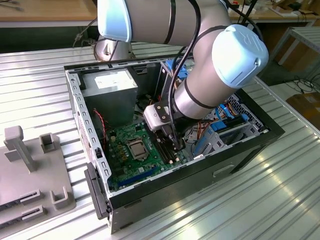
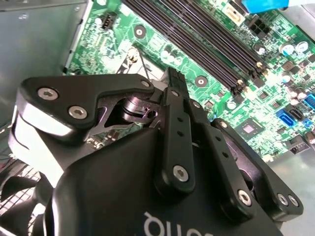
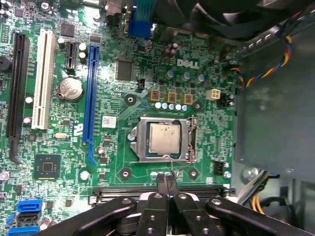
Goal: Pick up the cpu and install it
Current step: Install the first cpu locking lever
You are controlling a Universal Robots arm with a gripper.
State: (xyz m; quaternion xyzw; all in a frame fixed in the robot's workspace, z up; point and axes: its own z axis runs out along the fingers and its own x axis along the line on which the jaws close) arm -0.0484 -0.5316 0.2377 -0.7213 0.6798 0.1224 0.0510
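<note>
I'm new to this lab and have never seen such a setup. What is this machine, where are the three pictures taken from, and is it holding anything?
It is a robot arm reaching into an open computer case on a metal table. The exterior view looks on from outside; both wrist views ride near the arm's wrist. Its gripper has its fingers pressed together with nothing between them, over the black memory slots of the green motherboard. The cpu, a small silvery square, already sits in its socket. A grey fixture lies at the exterior view's left.

Exterior view overlooks the case (image 1: 175, 180); wrist views, perhaps nearer, share its motherboard (image 3: 147, 78).
</note>
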